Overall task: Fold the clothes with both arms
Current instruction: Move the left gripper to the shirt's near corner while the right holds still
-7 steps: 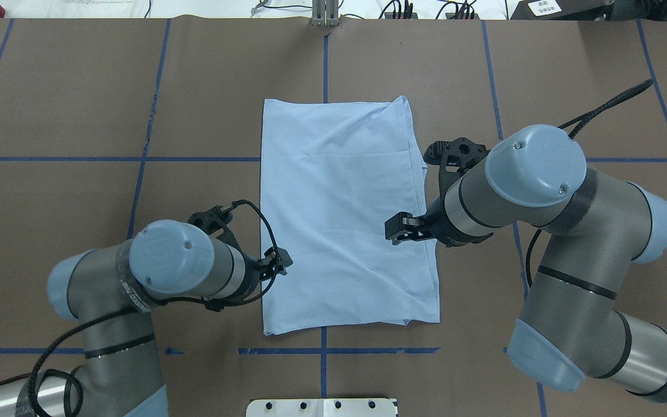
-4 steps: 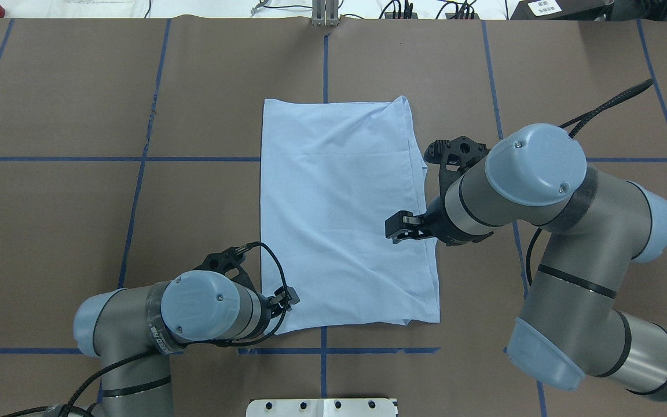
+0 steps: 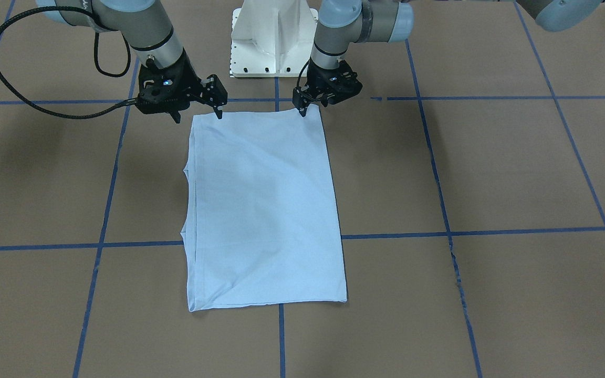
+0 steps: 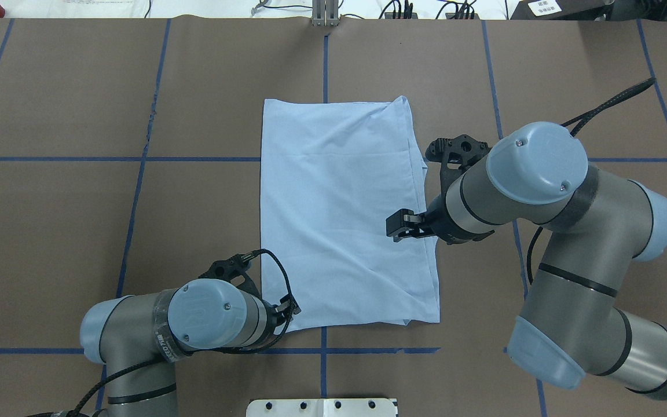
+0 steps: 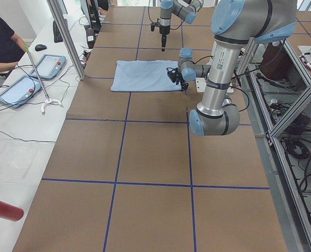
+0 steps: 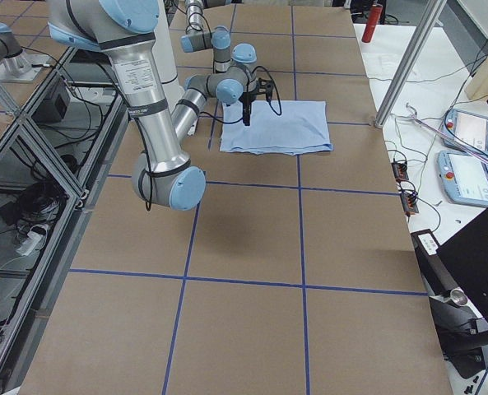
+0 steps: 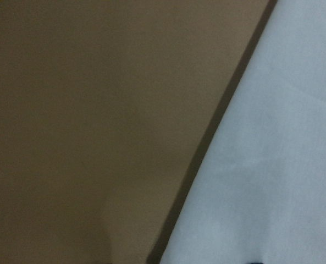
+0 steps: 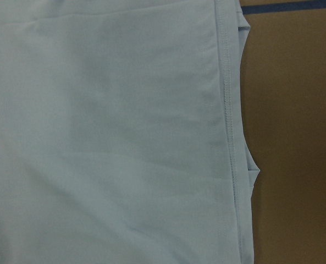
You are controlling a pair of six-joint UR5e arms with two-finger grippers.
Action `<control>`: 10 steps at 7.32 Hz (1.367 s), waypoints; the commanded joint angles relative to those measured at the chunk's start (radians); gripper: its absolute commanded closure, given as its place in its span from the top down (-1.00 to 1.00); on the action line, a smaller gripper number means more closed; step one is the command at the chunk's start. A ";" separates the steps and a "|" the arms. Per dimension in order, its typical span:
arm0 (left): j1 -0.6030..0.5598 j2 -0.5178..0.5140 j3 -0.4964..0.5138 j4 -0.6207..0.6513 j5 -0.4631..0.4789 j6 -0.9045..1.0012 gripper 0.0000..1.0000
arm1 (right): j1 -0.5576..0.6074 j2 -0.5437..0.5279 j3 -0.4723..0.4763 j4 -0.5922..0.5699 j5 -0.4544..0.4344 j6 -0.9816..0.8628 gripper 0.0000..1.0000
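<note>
I am watching the shirt, which is lying flat in the middle of the tabletop, already folded into a narrow rectangle. Its long axis is running straight away from the robot, and one short edge is sitting nearest the base. That short edge is what I am judging the coming move to turn on: lifting it and carrying it along the long axis towards the far edge needs a claw on each near corner. The left claw is sitting low, right at the near corner on the robot's left. Its wrist camera is showing only the cloth's edge and bare tabletop at very close range, with no fingers in the picture. This claw is still spread wide, and it is not yet pinching any cloth. The right claw is hanging with its two fingers spread wide and nothing between them. It is standing clear above the cloth on the robot's right side. The overhead view is placing it about halfway along the right long edge, while the front view is placing it close to the near short edge. From that I am taking it to be raised, and I cannot fix its exact spot. Its wrist camera is looking down on the stitched right edge, with bare tabletop beside it. So the left arm is the nearer one to its corner, and I am reckoning the right arm needs to drop towards the near right corner before any lift.
</note>
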 commanded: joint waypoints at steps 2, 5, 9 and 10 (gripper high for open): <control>0.000 -0.005 0.000 -0.001 0.003 0.000 0.11 | 0.007 -0.001 0.000 0.000 0.002 -0.001 1.00; 0.000 -0.003 0.002 0.000 0.017 0.001 0.16 | 0.008 -0.006 -0.002 -0.002 0.002 -0.001 1.00; 0.000 -0.009 0.017 -0.001 0.018 0.000 0.21 | 0.010 -0.006 -0.002 -0.002 0.002 -0.001 1.00; 0.000 -0.014 0.017 0.000 0.017 0.000 0.04 | 0.010 -0.006 -0.003 -0.002 0.002 -0.001 1.00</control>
